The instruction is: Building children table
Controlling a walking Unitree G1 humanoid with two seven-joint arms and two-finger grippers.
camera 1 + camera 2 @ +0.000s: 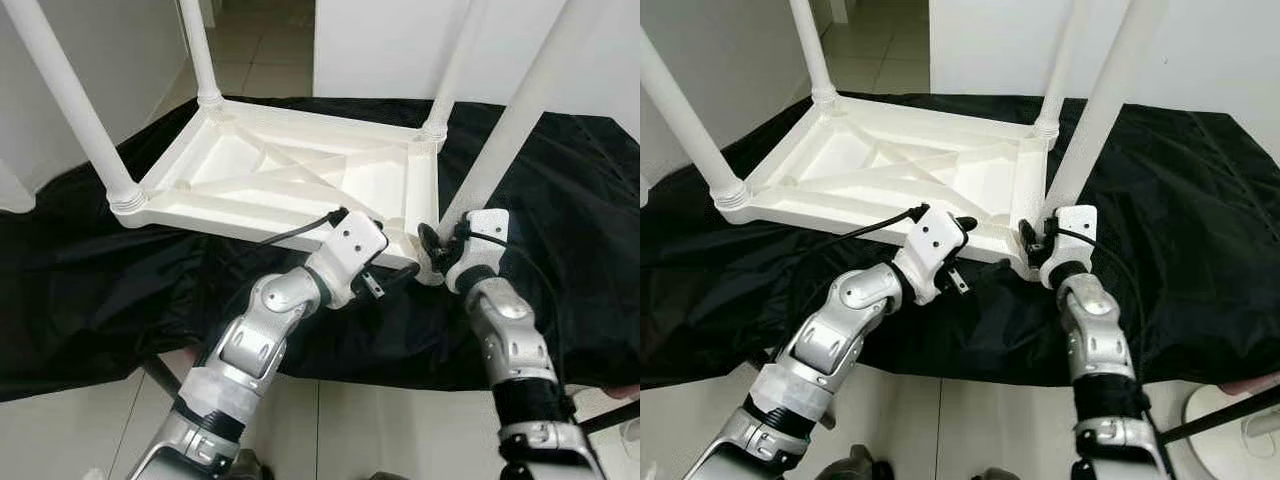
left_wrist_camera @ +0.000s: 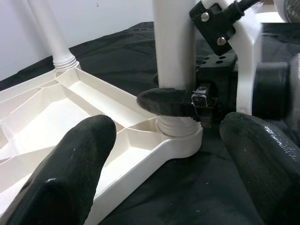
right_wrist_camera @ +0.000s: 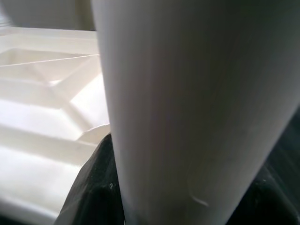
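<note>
- One white table top, upside down on black cloth; four legs upright.
- Right gripper clamps the near-right leg at its base.
- Left gripper spread wide, just beside that corner.

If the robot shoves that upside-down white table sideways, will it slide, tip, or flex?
The table probably slides rather than tips: its wide top lies flat on the black cloth, which may bunch. It looks like light, ribbed plastic, so fairly stiff. The right gripper clamps the near leg, so that leg may flex.
</note>
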